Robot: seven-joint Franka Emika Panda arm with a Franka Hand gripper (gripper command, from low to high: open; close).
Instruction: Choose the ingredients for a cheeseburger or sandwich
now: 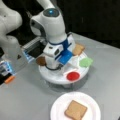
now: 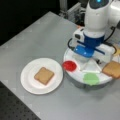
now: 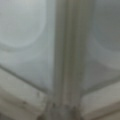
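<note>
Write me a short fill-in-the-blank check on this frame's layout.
The toast slice on the white plate lies ____.
The green leaf piece sits on the round white ____.
The tool hangs over the tray, between the red disc and the dark ____.

Missing: alone; tray; patty

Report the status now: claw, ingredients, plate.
Claw down in white divided tray, fingers hidden. One toast slice on plate; second toast and patty on tray.
</note>
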